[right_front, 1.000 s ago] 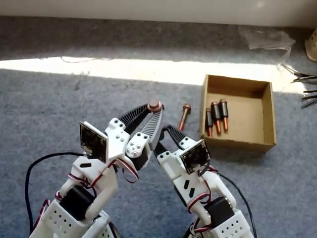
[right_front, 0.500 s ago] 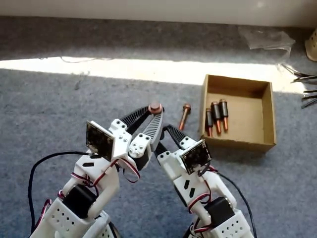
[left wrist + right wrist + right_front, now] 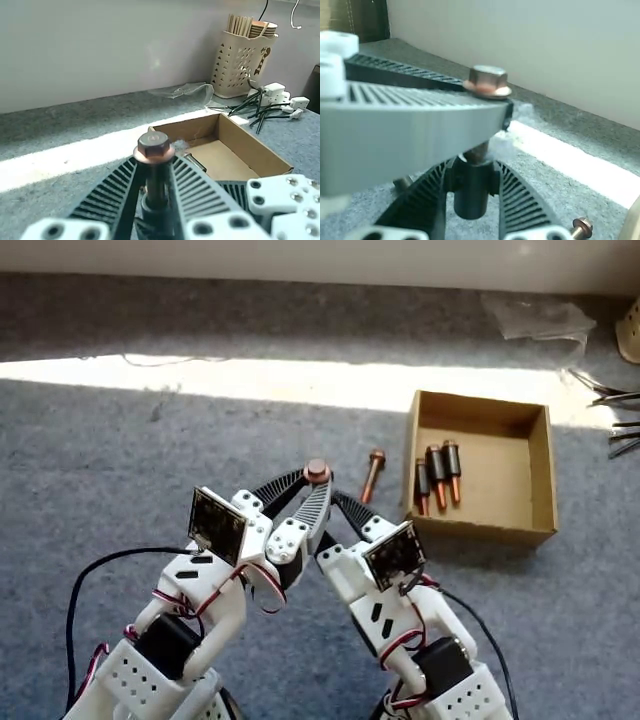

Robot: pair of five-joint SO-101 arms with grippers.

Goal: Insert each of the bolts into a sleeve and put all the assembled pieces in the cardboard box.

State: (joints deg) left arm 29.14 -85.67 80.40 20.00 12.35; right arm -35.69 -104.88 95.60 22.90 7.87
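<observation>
At the middle of the grey-carpeted desk (image 3: 120, 470), a copper-coloured bolt (image 3: 317, 471) stands upright, head at 12 o'clock, pinched just under its flange by the left end effector (image 3: 156, 165), whose ribbed fingers are closed tight on the shank. Directly below, the right end effector (image 3: 471, 172) is closed around a black sleeve (image 3: 470, 192), and the bolt's shank appears to meet the sleeve's mouth; how deep it sits cannot be told.

The bolt looks like solid metal: stiff, small, dense for its size, and smooth enough to slide in a loose grip. It is probably best held high on the shank, so that the flange rests on the fingers and stops it dropping. The sleeve looks rigid and round, likely to twist or roll, so a hold around its middle that leaves the mouth free seems soundest. A joined piece may part if tipped head-down.

A second bolt (image 3: 373, 474) lies on the desk just beside the pair, at about 3 o'clock. Beyond it, also at 3 o'clock, the cardboard box (image 3: 480, 530) holds three assembled pieces (image 3: 438, 473) along its 9 o'clock wall. A clear plastic bag (image 3: 530, 315) lies at the box's 12 o'clock.
</observation>
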